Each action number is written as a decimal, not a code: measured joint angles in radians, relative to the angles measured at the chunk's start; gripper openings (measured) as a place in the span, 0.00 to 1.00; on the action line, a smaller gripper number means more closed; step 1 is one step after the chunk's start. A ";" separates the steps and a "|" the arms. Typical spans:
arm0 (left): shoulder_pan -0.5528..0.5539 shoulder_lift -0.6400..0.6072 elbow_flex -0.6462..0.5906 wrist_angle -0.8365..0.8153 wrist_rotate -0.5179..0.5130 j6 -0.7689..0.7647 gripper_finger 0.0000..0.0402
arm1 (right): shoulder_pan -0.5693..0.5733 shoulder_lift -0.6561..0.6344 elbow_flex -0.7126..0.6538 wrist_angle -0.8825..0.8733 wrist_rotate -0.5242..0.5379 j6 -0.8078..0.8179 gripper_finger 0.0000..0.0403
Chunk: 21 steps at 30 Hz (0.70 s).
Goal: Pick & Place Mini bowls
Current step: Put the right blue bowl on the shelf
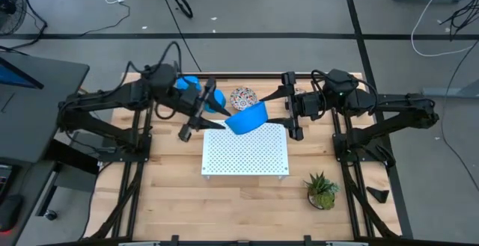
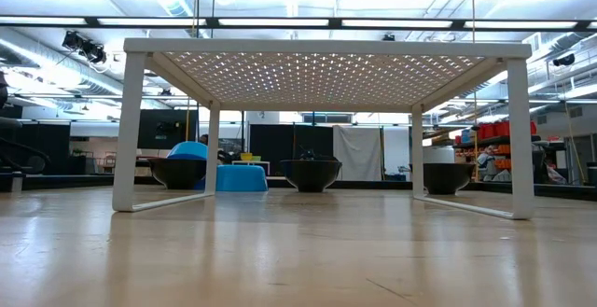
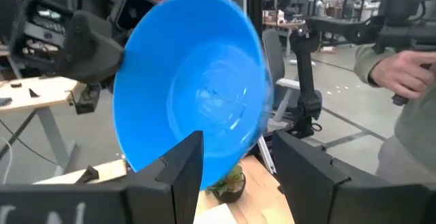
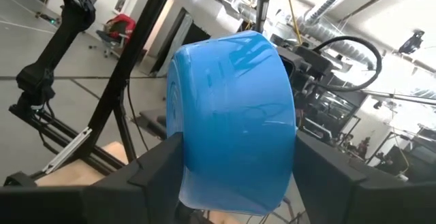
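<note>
Blue plastic, mid-air: only the right pincer is on one blue bowl (image 1: 247, 117) right now. Your left pincer (image 1: 212, 119) has its fingers (image 3: 182, 169) open, still short of the rim, w/ the hollow facing its wrist cam. Your right pincer (image 1: 278, 108) straddles the same bowl from the other side, its fingers (image 4: 158, 166) spread round the outer wall (image 4: 231, 118); it's bearing the load.

The bowl sits tilted, on edge rather than level, above the back edge of the white perforated board (image 1: 245, 151). So this reads as a handover, about to start.

Key relation: the bowl lies between the two pincers, axis running roughly left-right, mouth toward the left arm, base toward the right. Only the right arm has the bowl; the left has nothing to let go of yet. If you release right, check the left grip is snug first, since a round wall can slip.

Further out: the patterned bowl (image 1: 243, 96) rests on the bench (image 1: 172, 194) just behind the board, more blue bowls (image 1: 214, 97) by the left arm. Low view shows dark bowl shapes (image 2: 310, 174) beyond the board's legs. Potted plant (image 1: 322, 191) front right, well apart. A person's hand (image 3: 409, 74) shows in the room beyond, off the bench.
</note>
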 joint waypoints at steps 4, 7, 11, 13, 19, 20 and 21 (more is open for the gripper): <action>-0.021 0.034 0.021 0.014 -0.001 0.051 0.45 | 0.000 0.000 0.000 -0.011 0.000 0.000 0.60; -0.040 0.050 0.030 0.016 0.000 0.094 0.44 | 0.000 0.000 0.000 -0.024 0.000 0.000 0.60; -0.057 0.058 0.030 0.014 0.000 0.144 0.34 | 0.000 0.000 -0.001 -0.025 -0.001 0.000 0.60; -0.058 0.059 0.030 0.014 -0.001 0.145 0.26 | 0.000 0.000 -0.001 -0.027 -0.003 0.000 0.60; -0.060 0.058 0.030 0.015 0.012 0.150 0.03 | -0.001 0.001 -0.002 -0.028 -0.002 0.007 0.60; -0.060 0.059 0.030 0.015 0.014 0.149 0.03 | -0.001 0.001 -0.002 -0.028 -0.002 0.007 0.61; -0.060 0.059 0.030 0.015 0.015 0.148 0.03 | -0.001 0.001 -0.002 -0.028 -0.001 0.007 0.61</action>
